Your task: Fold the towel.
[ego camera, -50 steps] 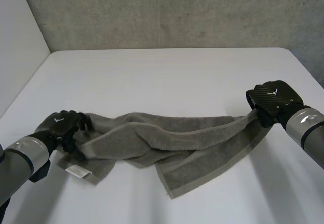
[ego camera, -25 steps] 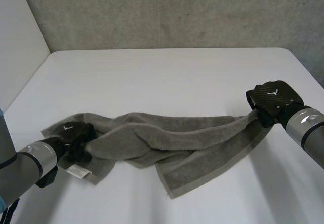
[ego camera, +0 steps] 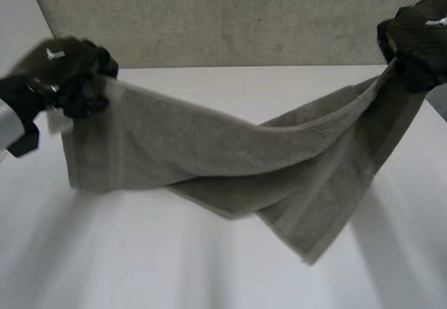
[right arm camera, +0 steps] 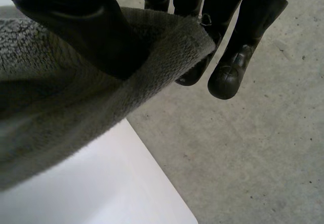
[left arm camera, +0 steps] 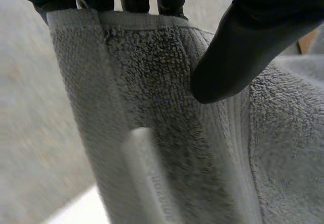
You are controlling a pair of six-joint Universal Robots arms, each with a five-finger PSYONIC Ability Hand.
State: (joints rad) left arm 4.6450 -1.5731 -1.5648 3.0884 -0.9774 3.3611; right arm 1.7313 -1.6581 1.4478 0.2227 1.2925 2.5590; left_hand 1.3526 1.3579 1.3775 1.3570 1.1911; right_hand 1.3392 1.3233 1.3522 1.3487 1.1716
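Note:
A grey-brown towel (ego camera: pixel 230 159) hangs stretched between my two hands above the white table (ego camera: pixel 230 85), sagging in the middle, its lower edge drooping toward the table. My left hand (ego camera: pixel 66 71) is raised at the left, shut on the towel's left corner. In the left wrist view the thumb (left arm camera: pixel 253 46) presses the towel (left arm camera: pixel 162 133) against the fingers at its hemmed edge. My right hand (ego camera: pixel 419 36) is raised at the far right, shut on the opposite corner. The right wrist view shows its thumb (right arm camera: pixel 86 26) pinching the towel's corner (right arm camera: pixel 167 51) against the fingers.
A concrete wall (ego camera: pixel 244 15) stands behind the table. The table's right corner (right arm camera: pixel 152 193) lies below my right hand, with grey floor (right arm camera: pixel 253 148) beyond it.
Both hands have risen fast from the table, lifting the towel off it and spreading it between them. The left hand closed on its corner before lifting.

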